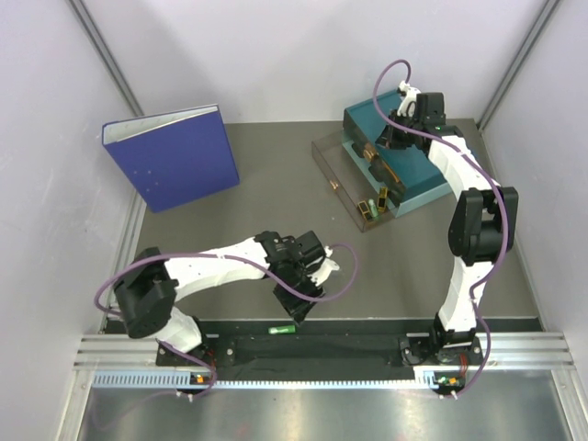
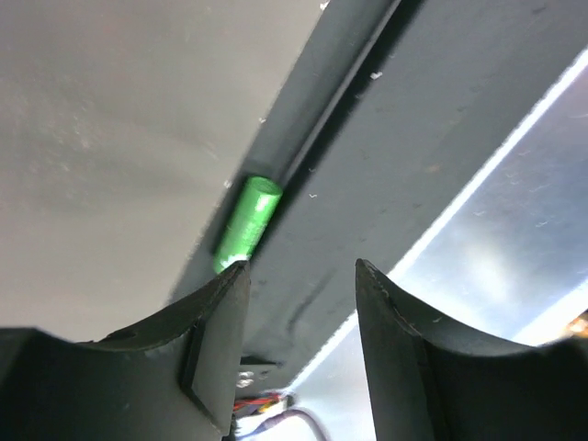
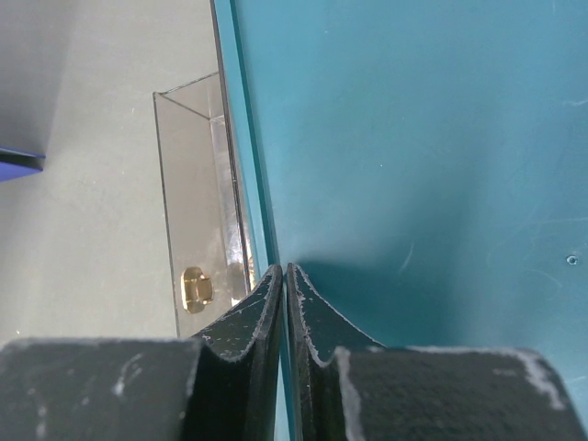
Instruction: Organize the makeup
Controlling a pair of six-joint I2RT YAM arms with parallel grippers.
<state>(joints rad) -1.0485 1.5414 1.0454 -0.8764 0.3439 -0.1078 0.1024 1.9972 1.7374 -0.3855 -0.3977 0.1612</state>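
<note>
Green catches our eye at the near edge of the table (image 1: pixel 276 197). A green capsule (image 2: pixel 246 223) lies on its side in the seam where the grey surface meets the black rail (image 1: pixel 367 347). Our left end effector (image 2: pixel 301 268) hangs close over that seam with its fingers partly open and nothing between them. The capsule sits just beyond the left fingertip rather than in the gap, and we cannot tell whether the two touch. Our right end effector (image 3: pixel 284 271) is at the far right, above the lid of the teal drawer box (image 3: pixel 413 138) and near the lid's edge. Its fingers are pressed together on nothing. Beside that edge the clear drawer (image 1: pixel 342 179) stands pulled out, with a gold knob (image 3: pixel 194 289) on its front. Gold-and-black cases (image 1: pixel 367 210) stand in its near end. A blue binder (image 1: pixel 170 156) lies well apart, at the far left of the table.
</note>
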